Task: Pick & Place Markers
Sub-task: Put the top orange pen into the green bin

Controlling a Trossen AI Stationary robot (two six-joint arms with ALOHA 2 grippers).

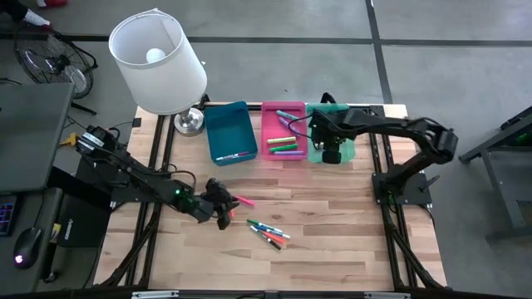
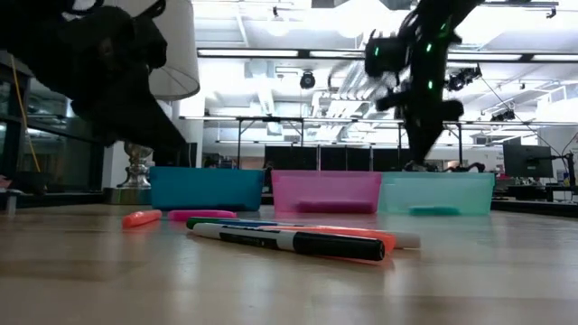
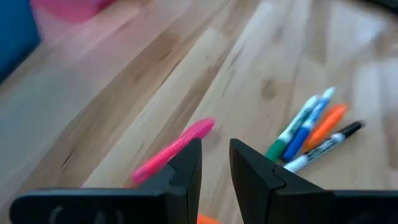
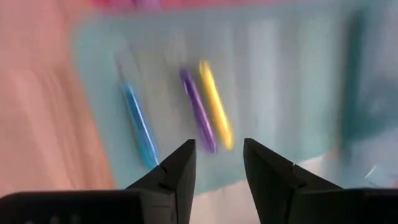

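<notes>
**Markers: right arm over green tray, left arm lining up on the pink one**

Black-capped white marker (image 2: 289, 242) lies nearest the low camera, flat on the wooden table (image 1: 332, 249), part of a small loose cluster (image 1: 268, 233) with green, blue and orange pens touching or just beside each other.

Left gripper (image 3: 215, 163) sits low over the table just beside the pink marker (image 3: 175, 149). Fingers stand a narrow gap apart, nothing between them; pink pen lies off to one side of the gap, not in it. An orange marker (image 2: 141, 218) lies close by.

Right gripper (image 4: 219, 163) hangs above the green tray (image 1: 362, 151). Fingers parted, nothing gripped. Blue, purple and yellow markers (image 4: 205, 112) lie on the tray floor in front of it. Pink tray (image 1: 268, 126) holds several more; blue tray (image 1: 229, 124) has at least one along its near wall.

Handling, my read: pens are light, rigid, smooth round plastic, so they'll roll or squirt out if pinched off-centre. Grab mid-barrel, fingers across the long axis. Clustered ones are harder: neighbours touch, so a close there likely drags a second pen. Pink one lies apart, cleaner pick.
</notes>
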